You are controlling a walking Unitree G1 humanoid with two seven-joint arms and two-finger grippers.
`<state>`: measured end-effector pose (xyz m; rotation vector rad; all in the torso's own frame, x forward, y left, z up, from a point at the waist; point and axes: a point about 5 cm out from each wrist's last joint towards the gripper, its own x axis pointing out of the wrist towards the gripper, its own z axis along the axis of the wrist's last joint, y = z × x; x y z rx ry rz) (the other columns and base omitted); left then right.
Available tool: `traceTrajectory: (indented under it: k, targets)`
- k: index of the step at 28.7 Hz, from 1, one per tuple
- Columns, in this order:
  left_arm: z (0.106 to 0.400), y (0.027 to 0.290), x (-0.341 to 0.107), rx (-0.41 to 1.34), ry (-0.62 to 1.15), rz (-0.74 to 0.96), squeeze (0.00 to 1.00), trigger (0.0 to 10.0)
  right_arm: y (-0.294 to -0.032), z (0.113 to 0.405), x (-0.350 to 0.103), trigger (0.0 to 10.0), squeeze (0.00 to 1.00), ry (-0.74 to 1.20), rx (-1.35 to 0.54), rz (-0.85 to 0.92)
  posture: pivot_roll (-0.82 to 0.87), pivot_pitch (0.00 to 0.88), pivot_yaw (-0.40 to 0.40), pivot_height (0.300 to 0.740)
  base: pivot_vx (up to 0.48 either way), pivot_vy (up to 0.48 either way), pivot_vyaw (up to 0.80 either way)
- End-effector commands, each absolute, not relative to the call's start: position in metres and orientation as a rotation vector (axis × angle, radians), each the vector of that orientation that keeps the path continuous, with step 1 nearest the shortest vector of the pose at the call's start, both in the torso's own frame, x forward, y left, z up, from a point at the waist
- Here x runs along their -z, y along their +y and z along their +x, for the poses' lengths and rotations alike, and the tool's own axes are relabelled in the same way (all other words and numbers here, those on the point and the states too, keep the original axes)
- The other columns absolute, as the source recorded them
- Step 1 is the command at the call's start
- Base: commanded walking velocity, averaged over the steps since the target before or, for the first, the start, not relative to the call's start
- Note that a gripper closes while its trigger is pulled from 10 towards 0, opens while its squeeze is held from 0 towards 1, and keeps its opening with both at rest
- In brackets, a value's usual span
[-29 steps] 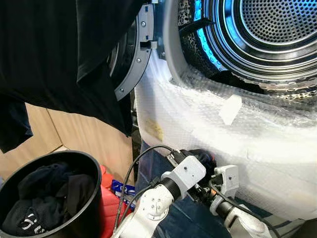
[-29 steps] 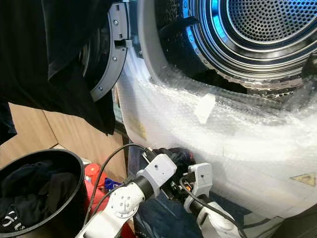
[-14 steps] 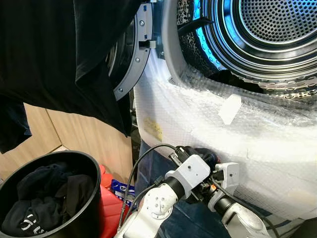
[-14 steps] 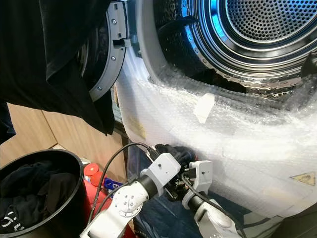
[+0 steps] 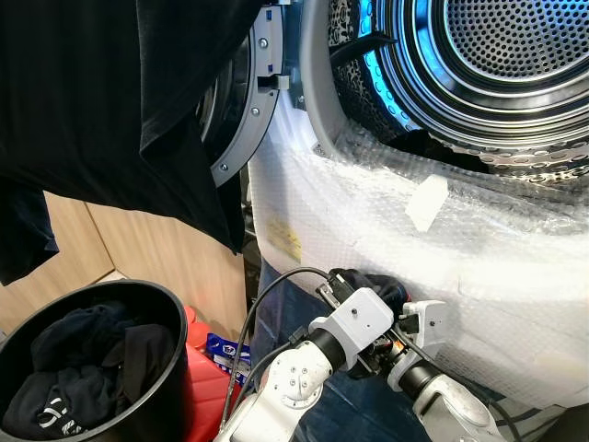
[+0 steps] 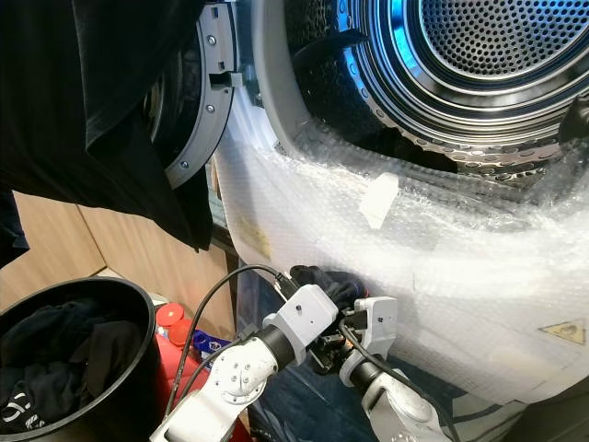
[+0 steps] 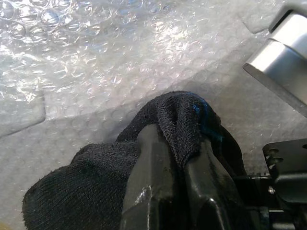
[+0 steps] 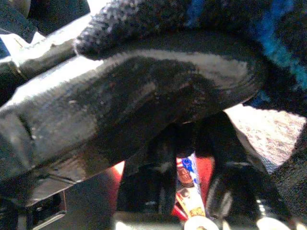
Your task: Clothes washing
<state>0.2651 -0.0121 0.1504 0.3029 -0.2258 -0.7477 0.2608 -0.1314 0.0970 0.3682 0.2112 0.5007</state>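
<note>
Where bubble wrap (image 7: 96, 72) covers the washer front, left gripper (image 7: 180, 158) pinching black sock (image 7: 81, 187), right gripper (image 8: 192, 139) fingers' spread unclear.

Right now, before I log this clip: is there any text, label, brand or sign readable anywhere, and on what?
Nothing can be read as words.
White print on the dark garment in the black bucket: too small.
Yellow triangular warning sticker on the washing machine under bubble wrap: symbol blurred.
Yellowish label on the machine's front: blurred.
Colourful packet in the right wrist view: print unreadable.
</note>
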Motion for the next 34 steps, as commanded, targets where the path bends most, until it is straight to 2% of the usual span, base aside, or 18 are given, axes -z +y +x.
traceTrajectory:
  k: [1, 5, 6, 7, 8, 10, 19, 23, 30, 34]
  targets:
    - [0.265, -0.014, -0.153, 0.755, -0.241, 0.296, 0.0, 10.0, -0.133, 0.262, -0.102, 0.0, 0.0, 0.192, -0.513, 0.371, -0.01, 0.0, -0.017, 0.74, 0.0, 0.0, 0.0]
    - [0.264, -0.012, -0.152, 0.755, -0.239, 0.296, 0.0, 10.0, -0.132, 0.261, -0.102, 0.0, 0.0, 0.19, -0.53, 0.372, -0.01, 0.0, -0.017, 0.74, 0.0, 0.0, 0.0]
    - [0.264, -0.012, -0.152, 0.759, -0.231, 0.284, 0.34, 10.0, -0.132, 0.261, -0.102, 0.0, 0.0, 0.191, -0.533, 0.368, -0.01, 0.0, -0.017, 0.74, 0.0, 0.0, 0.0]
    - [0.264, -0.011, -0.151, 0.762, -0.226, 0.276, 0.34, 10.0, -0.132, 0.261, -0.102, 0.0, 0.0, 0.192, -0.536, 0.364, -0.01, 0.0, -0.017, 0.74, 0.0, 0.0, 0.0]
    - [0.263, -0.01, -0.151, 0.776, -0.207, 0.237, 1.0, 10.0, -0.132, 0.261, -0.102, 0.0, 0.0, 0.191, -0.544, 0.359, -0.01, 0.0, -0.018, 0.74, 0.0, 0.0, 0.0]
    - [0.262, -0.006, -0.15, 0.79, -0.192, 0.202, 1.0, 10.0, -0.132, 0.261, -0.102, 0.0, 0.0, 0.189, -0.559, 0.355, -0.01, 0.0, -0.02, 0.74, 0.0, 0.0, 0.0]
    - [0.257, 0.006, -0.155, 0.795, -0.208, 0.239, 1.0, 10.0, -0.138, 0.259, -0.102, 0.0, 0.0, 0.166, -0.649, 0.289, 0.01, 0.0, -0.023, 0.74, 0.0, 0.0, 0.0]
    - [0.252, 0.022, -0.157, 0.8, -0.201, 0.29, 1.0, 10.0, -0.144, 0.258, -0.1, 0.0, 0.0, 0.19, -0.697, 0.244, 0.01, 0.0, -0.027, 0.74, 0.0, 0.0, 0.0]
    - [0.246, 0.036, -0.156, 0.84, -0.132, 0.326, 1.0, 10.0, -0.153, 0.258, -0.099, 0.0, 0.0, 0.2, -0.74, 0.187, 0.02, 0.0, -0.027, 0.74, 0.0, 0.0, 0.0]
    - [0.241, 0.04, -0.158, 0.927, -0.051, 0.284, 1.0, 10.0, -0.163, 0.26, -0.097, 0.0, 0.0, 0.209, -0.739, 0.154, 0.02, 0.0, -0.029, 0.74, 0.0, 0.0, 0.0]
